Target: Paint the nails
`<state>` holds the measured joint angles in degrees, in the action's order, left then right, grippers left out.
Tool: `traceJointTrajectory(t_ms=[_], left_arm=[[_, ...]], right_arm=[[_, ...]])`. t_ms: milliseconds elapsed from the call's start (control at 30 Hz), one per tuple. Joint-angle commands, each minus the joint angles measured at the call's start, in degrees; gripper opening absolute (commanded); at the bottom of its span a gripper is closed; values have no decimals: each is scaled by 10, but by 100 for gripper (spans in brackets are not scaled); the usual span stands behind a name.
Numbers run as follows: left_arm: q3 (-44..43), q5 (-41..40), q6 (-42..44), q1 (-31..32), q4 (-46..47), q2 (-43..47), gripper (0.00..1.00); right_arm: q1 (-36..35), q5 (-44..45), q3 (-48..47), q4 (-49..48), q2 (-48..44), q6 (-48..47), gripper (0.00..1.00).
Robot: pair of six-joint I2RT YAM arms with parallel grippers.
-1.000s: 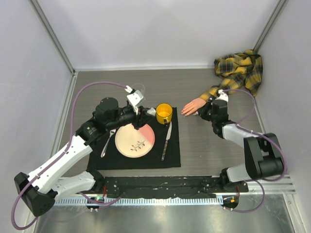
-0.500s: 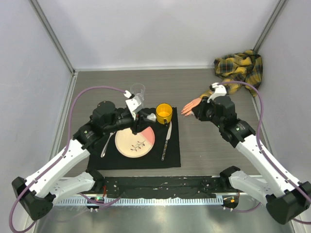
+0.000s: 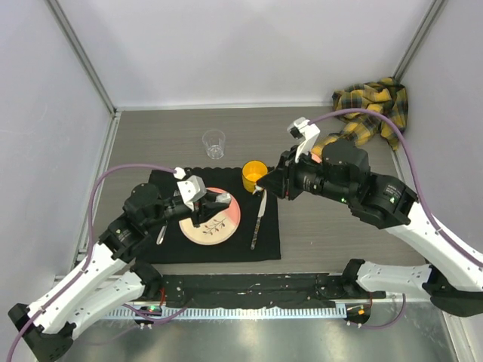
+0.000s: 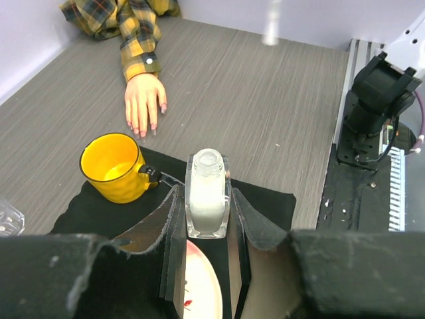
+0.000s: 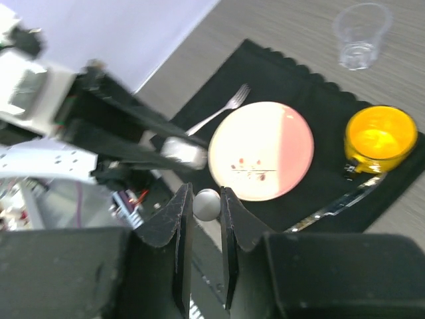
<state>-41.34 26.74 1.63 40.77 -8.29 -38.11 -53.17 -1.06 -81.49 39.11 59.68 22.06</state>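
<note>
My left gripper (image 3: 213,204) is shut on a small clear bottle (image 4: 208,193) of white liquid with its neck uncapped, held over the plate's edge. My right gripper (image 3: 266,183) is shut on a small round white cap (image 5: 206,204), held above the black mat beside the yellow cup. The pale mannequin hand (image 4: 144,100) lies flat on the table, its nails (image 4: 142,131) pointing at the cup, with a plaid sleeve (image 4: 139,60) behind it. In the top view my right arm hides most of the hand; a bit of it shows beside the plaid cloth (image 3: 370,105).
On a black mat (image 3: 264,241) lie a pink-and-cream plate (image 3: 211,220), a yellow cup (image 3: 254,175), a knife (image 3: 258,219) and a fork (image 3: 161,232). A clear glass (image 3: 214,143) stands behind the mat. Walls close the back and both sides.
My right arm has left the mannequin hand and swung left over the mat, holding the white cap. My left gripper has drawn back toward the near side with the bottle.
</note>
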Motion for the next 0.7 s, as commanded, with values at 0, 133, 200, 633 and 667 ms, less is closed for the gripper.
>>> traceJointTrajectory(t_ms=[0,133,200,633,667], left_arm=[[-4,0,22,2,33,-1,0],[-8,7,30,2,19,-12,0],[-10,10,30,2,14,-14,0],[-22,26,32,2,-5,-35,0],[-23,25,32,2,-5,-36,0]], right_arm=[[-61,8,-64,16,30,8,1],[-120,54,-104,18,66,-2,0],[-148,74,-116,20,83,-9,1],[-171,164,-164,48,147,-16,1],[-171,164,-163,47,148,-16,1]])
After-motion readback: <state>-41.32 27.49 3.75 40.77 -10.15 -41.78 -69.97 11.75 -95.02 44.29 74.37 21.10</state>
